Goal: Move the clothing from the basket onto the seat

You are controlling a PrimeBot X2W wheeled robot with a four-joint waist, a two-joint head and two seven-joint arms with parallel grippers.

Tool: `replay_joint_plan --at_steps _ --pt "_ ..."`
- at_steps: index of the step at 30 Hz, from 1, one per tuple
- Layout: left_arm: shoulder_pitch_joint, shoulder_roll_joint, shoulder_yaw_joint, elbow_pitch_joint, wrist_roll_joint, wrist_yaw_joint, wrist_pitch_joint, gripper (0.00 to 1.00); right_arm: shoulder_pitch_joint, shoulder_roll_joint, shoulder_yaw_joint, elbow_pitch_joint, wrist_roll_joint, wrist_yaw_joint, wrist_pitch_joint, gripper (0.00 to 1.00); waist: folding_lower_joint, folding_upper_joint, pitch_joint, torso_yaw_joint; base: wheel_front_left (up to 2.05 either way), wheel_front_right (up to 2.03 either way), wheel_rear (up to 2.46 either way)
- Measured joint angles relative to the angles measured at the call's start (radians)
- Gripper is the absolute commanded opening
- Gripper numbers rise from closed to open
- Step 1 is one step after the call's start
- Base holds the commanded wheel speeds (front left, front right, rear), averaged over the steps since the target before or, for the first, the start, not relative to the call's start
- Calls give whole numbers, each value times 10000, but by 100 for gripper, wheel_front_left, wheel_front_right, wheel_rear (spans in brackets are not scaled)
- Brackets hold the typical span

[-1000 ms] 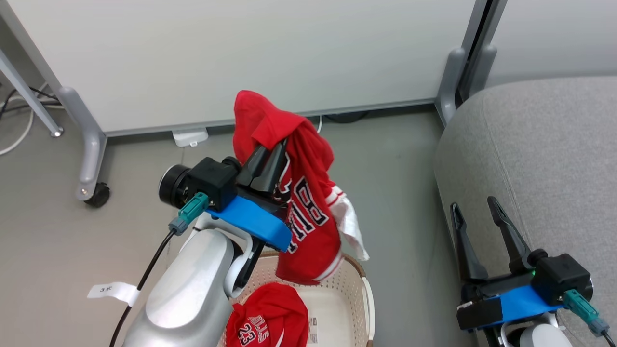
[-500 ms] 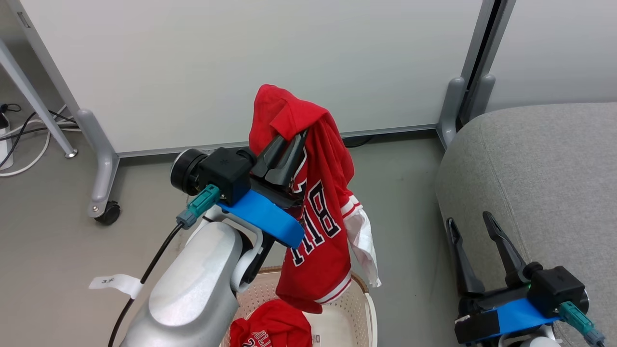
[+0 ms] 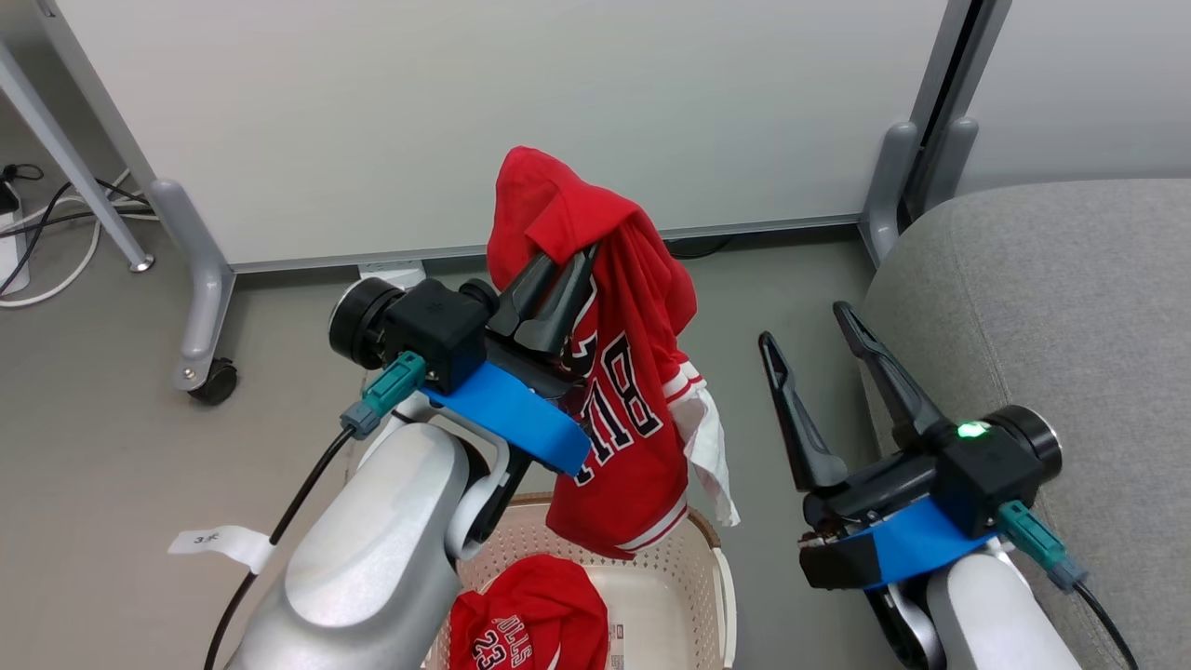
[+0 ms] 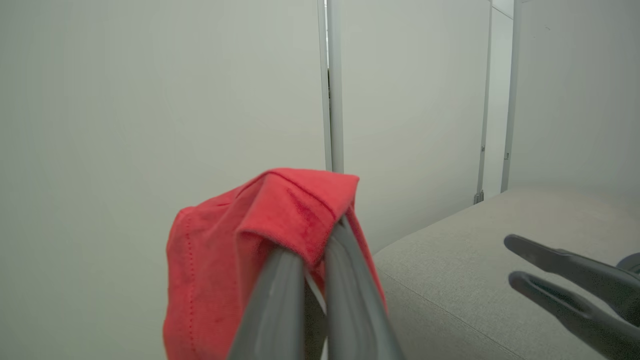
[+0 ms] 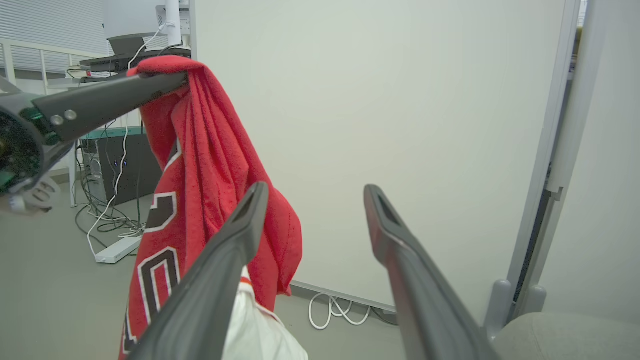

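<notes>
1. Head view: the hanging red shirt dangles from the left gripper, up in the air above the basket. Its bottom edge hangs just over the basket's far rim. Big black and white letters show on it.
2. A second red shirt lies inside the basket, with "23" on it.
3. The left gripper's two fingers are pinched tight on a fold at the top of the hanging red shirt. The pale left arm comes up from the bottom of the picture, and the fingers point up and a bit to the right.
4. The right gripper has its fingers spread wide with nothing between them. It sits between the hanging red shirt and the seat. Its fingers point up and lean toward the shirt, near it but not touching.
5. The big grey seat is on the right, with a strip of floor between it and the basket.
6. Half a second ago the right gripper was low in the bottom right corner, over the edge of the seat. Now it is higher and closer to the shirt.
7. The left gripper and its shirt are in about the same spot as before.
8. A white wall panel stands behind everything.
</notes>
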Motion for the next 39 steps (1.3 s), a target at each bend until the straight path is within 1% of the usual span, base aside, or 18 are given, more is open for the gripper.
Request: replay_joint_plan --at_steps 3,8,14,21,22,23,29,39 --pt "-81 -48 -81 12 0 4 -13 0 -488 -140 562 173 -10 0 0 100 0 0 100 105 0 0 0" --pt "-424 -290 -424 27 4 2 -31 0 -1118 -259 1103 723 -102 8 0 100 0 0 259 434 0 0 0" --pt "-715 -456 -769 117 -36 2 -119 0 -1897 -226 1521 1691 -184 8 0 100 0 -1 431 786 0 0 0" --pt "-824 -556 -1081 151 -115 0 -207 0 -2698 -109 1873 3020 -90 8 0 100 0 0 528 967 0 0 0" --pt "-838 -568 -1120 155 -136 0 -234 0 -2778 -94 1956 3175 -27 8 0 67 0 -1 540 982 0 0 0" --pt "-848 -573 -1149 159 -150 0 -249 0 -2826 -77 2010 3256 54 8 0 0 -1 0 552 994 0 0 0" --pt "-859 -596 -1223 259 -201 0 -295 0 -2981 -27 2094 3310 257 8 0 0 0 0 598 1006 0 0 0" --pt "-891 -606 -1252 380 -251 8 -368 0 -2929 -23 2080 3335 270 8 0 0 0 -1 609 955 0 0 0"
